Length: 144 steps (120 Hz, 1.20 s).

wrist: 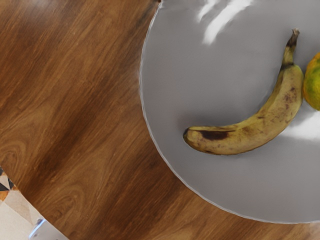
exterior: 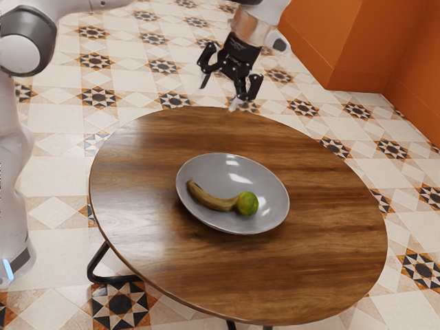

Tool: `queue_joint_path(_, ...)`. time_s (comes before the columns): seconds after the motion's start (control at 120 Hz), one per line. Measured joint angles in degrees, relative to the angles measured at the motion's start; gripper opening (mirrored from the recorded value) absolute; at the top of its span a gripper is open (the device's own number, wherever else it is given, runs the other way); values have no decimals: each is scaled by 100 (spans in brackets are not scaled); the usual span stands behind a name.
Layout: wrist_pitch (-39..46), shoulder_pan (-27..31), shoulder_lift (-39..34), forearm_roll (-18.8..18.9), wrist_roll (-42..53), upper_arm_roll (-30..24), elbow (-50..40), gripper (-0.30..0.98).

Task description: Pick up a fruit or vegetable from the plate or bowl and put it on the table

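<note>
My gripper (exterior: 221, 91) hangs open above the table's far edge in the exterior view, well above and beyond the plate, with nothing between its fingers. A grey, shallow plate (exterior: 227, 168) rests on the round wooden table (exterior: 323, 254). On it lie a curved yellow-brown banana (exterior: 210, 201) and a green round fruit (exterior: 247, 203) side by side. In the wrist view the banana (wrist: 250, 131) shows brown spots and a dark stem, close beside the green-orange fruit (wrist: 313, 82), which the view cuts off. The plate (wrist: 215, 90) extends around them.
Bare wood (exterior: 137, 165) surrounds the plate on the table. Patterned floor tiles (exterior: 51, 82) spread below and around the table, and an orange wall (exterior: 330, 41) stands at the exterior view's upper right. A black table leg (exterior: 100, 265) juts out under the near-left edge.
</note>
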Motion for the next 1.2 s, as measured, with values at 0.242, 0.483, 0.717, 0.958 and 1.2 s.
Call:
queue_joint_path(0.242,760,1322,69,-270,-1222,-37,5,69)
queue_joint_path(0.483,1177,1577,-193,-185,-2264,244,-524,69)
queue_joint_path(0.717,2801,-655,-1785,651,-2670,-68,-3610,69)
queue_joint_path(0.958,3396,-672,-1560,888,-1792,-117,-3900,69)
queue_joint_path(1.2,3815,-669,-1341,922,-86,-126,-3970,69)
